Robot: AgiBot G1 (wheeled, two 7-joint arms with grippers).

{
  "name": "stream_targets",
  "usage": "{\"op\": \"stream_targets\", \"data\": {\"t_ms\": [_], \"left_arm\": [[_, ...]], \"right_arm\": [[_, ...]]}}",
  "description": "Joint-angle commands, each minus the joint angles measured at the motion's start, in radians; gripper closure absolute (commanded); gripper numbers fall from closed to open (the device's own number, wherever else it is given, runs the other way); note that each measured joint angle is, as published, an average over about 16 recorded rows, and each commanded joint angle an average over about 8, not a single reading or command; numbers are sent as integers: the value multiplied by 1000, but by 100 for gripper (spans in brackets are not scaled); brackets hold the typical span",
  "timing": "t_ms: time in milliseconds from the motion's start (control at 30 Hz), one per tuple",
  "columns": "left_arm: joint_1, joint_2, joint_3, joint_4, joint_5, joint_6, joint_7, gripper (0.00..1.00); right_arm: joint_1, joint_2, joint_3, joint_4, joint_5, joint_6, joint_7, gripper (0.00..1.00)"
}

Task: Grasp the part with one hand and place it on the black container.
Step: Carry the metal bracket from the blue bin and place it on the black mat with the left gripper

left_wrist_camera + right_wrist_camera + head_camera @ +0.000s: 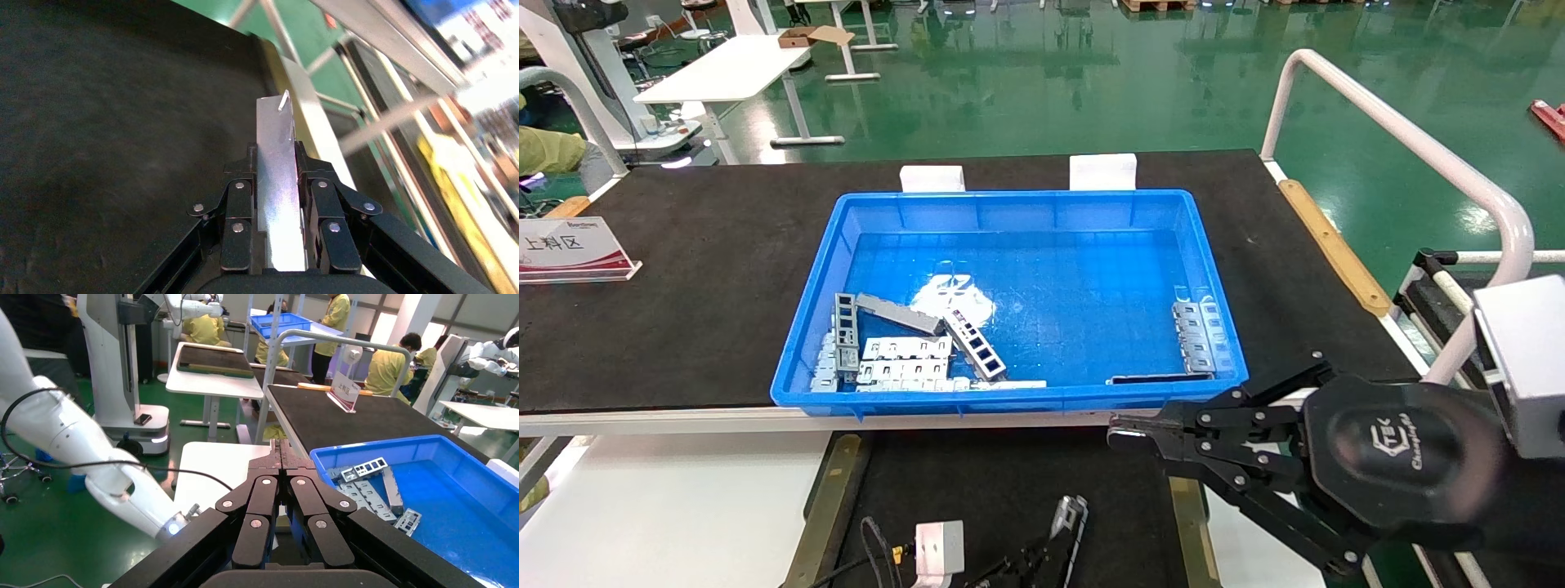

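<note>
At the bottom centre of the head view, we see the left gripper (1065, 531) low over the black container (1009, 482), a matte tray with brass-coloured strips along its left and right edges. In the left wrist view, the left gripper (278, 177) has its jaws closed on the part (278, 184), a narrow silver-grey metal strip that runs up between the two fingers and projects beyond their tips. The part (1071, 516) stands above the container surface; we cannot tell whether it touches it.

The right gripper (1128, 437) occupies the lower right of the head view, just in front of the near wall of the blue bin (1009, 200). In the right wrist view, the right gripper (280, 454) has its fingers pressed together with nothing between them.

The blue bin sits at the centre of the frame on the black mat (707, 245). Loose metal parts (903, 355) lie in its near-left corner, and more (1196, 335) at its near-right side.
</note>
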Motion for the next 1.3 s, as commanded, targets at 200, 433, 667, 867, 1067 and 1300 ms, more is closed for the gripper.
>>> {"op": "stream_targets", "data": {"t_ms": [200, 433, 667, 867, 1067, 1300], "left_arm": [[43, 142, -98, 49, 24, -76, 41, 100], [29, 213, -167, 142, 50, -63, 75, 100], [-12, 225, -175, 217, 39, -59, 81, 100], [-59, 228, -149, 288, 24, -69, 79, 100], [-115, 230, -101, 352, 1, -82, 64, 100], [-181, 229, -27, 413, -29, -95, 36, 100]], "right_arm": [[0, 0, 0, 0, 0, 0, 0, 100], [0, 0, -1, 0, 1, 0, 0, 100], [0, 1, -1, 0, 1, 1, -1, 100], [0, 1, -2, 0, 1, 1, -1, 100], [0, 1, -2, 0, 1, 1, -1, 100], [1, 1, -2, 0, 2, 1, -1, 100]]}}
